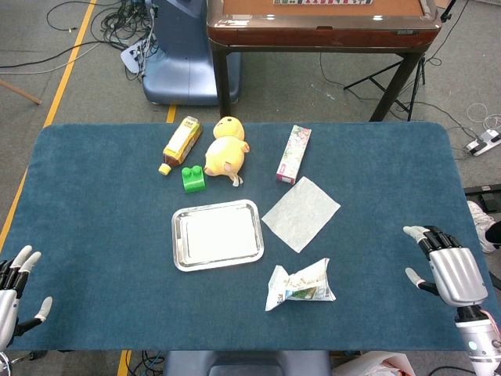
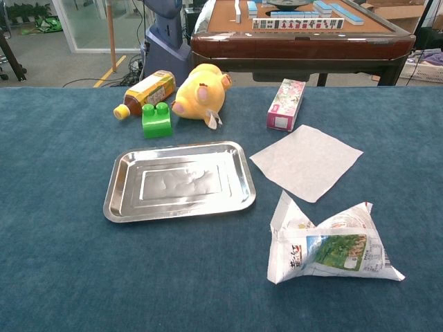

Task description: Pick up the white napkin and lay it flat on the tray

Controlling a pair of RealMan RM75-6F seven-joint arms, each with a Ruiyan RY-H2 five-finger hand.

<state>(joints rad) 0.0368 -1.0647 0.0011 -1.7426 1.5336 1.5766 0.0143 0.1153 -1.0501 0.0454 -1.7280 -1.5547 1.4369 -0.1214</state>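
Note:
The white napkin lies flat on the blue table, just right of the silver tray, which has nothing in it. My right hand hovers near the table's right front edge, fingers spread, holding nothing, well right of the napkin. At the front left corner my left hand also has its fingers apart and holds nothing. Neither hand shows in the chest view.
A crumpled white snack bag lies in front of the napkin. Behind the tray are a tea bottle, a green block, a yellow plush chick and a pink box.

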